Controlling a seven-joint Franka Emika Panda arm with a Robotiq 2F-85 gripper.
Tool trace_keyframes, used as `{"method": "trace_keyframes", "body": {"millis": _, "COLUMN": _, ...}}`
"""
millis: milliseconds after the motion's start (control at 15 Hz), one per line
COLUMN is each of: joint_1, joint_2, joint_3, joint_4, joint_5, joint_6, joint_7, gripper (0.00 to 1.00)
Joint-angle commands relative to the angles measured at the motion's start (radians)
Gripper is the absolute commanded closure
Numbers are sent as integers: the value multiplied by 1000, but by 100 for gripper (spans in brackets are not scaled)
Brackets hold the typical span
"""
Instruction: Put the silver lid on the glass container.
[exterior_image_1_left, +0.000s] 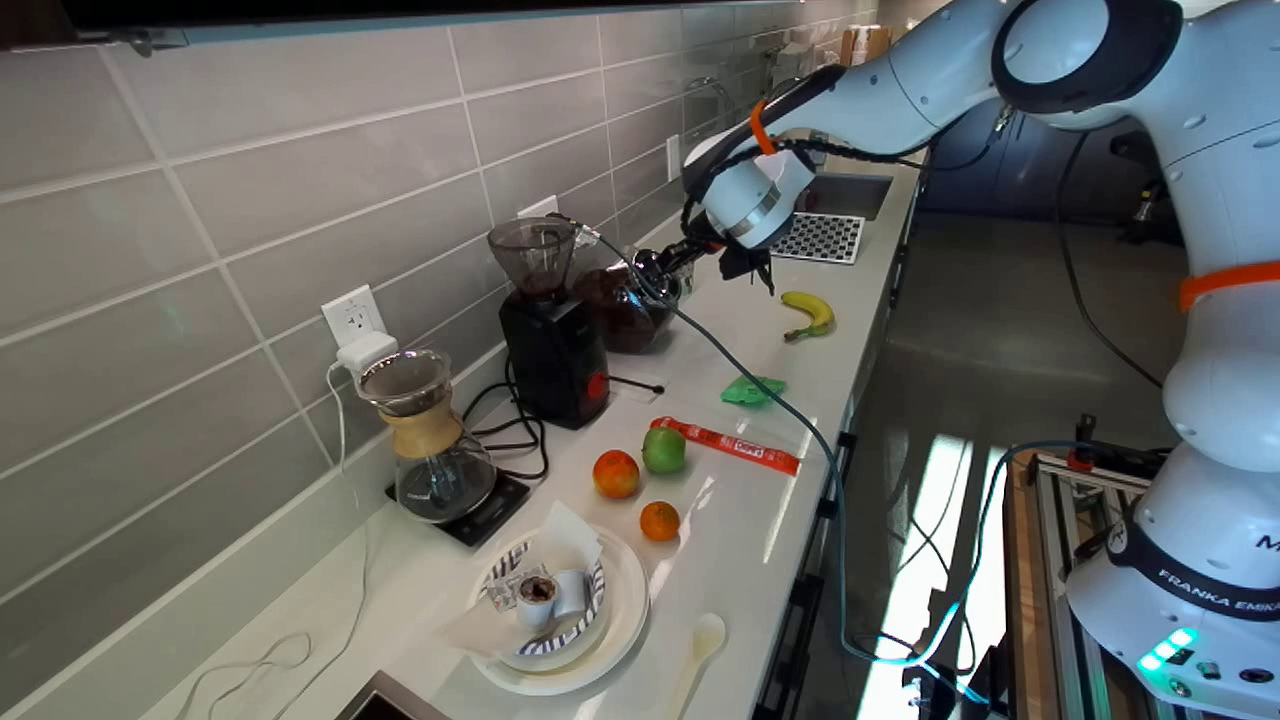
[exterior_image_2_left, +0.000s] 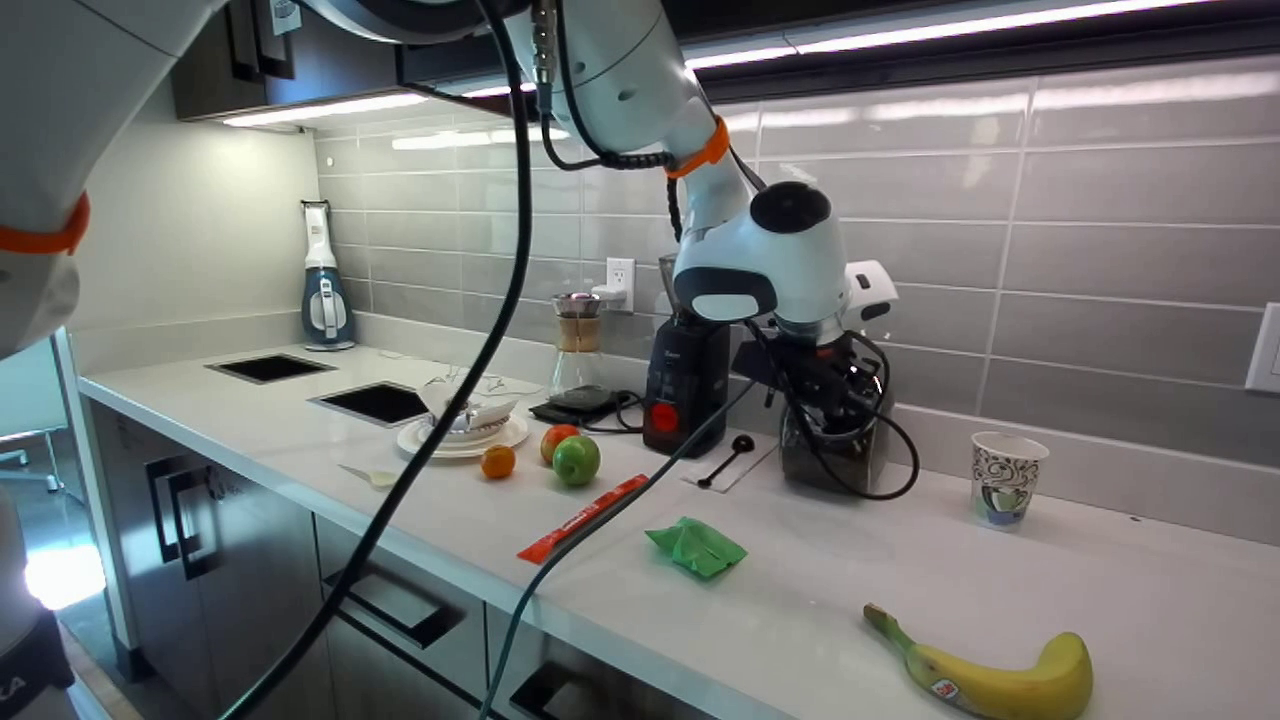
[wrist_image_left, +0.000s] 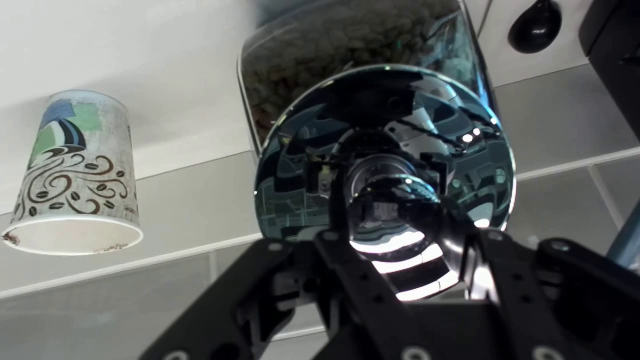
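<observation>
The glass container (exterior_image_1_left: 622, 320) is a squat clear jar of dark beans, upright by the wall, also in an exterior view (exterior_image_2_left: 815, 465) and the wrist view (wrist_image_left: 340, 50). The silver lid (wrist_image_left: 305, 135) is a shiny round disc with a ball knob (wrist_image_left: 385, 250). My gripper (wrist_image_left: 395, 212) is shut on that knob, one finger on each side. The lid overlaps the jar's mouth in the wrist view; I cannot tell whether it touches the rim. The gripper also shows at the jar in both exterior views (exterior_image_1_left: 680, 255) (exterior_image_2_left: 845, 390), where it and cables partly hide the lid.
A black grinder (exterior_image_1_left: 555, 355) stands beside the jar, with a black scoop (exterior_image_2_left: 740, 445) in front. A paper cup (exterior_image_2_left: 1006, 485) stands on the jar's other side. A green packet (exterior_image_2_left: 697, 547), a red stick pack (exterior_image_2_left: 585, 517) and a banana (exterior_image_2_left: 990, 675) lie nearer the counter's front edge.
</observation>
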Motion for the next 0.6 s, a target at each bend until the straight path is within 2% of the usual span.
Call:
{"method": "trace_keyframes", "body": {"millis": 0, "joint_1": 27, "joint_2": 31, "joint_3": -11, "joint_4": 25, "joint_5": -10, "joint_6": 25, "joint_7": 6, "gripper": 79}}
{"method": "trace_keyframes", "body": {"millis": 67, "joint_1": 31, "joint_2": 32, "joint_3": -14, "joint_4": 25, "joint_5": -10, "joint_6": 28, "joint_7": 7, "gripper": 37}}
{"method": "trace_keyframes", "body": {"millis": 133, "joint_1": 36, "joint_2": 34, "joint_3": -17, "joint_4": 25, "joint_5": -11, "joint_6": 30, "joint_7": 9, "gripper": 27}}
{"method": "trace_keyframes", "body": {"millis": 400, "joint_1": 59, "joint_2": 47, "joint_3": -35, "joint_4": 29, "joint_5": -14, "joint_6": 28, "joint_7": 14, "gripper": 1}}
{"method": "trace_keyframes", "body": {"millis": 533, "joint_1": 63, "joint_2": 51, "joint_3": -38, "joint_4": 35, "joint_5": -9, "joint_6": 26, "joint_7": 12, "gripper": 0}}
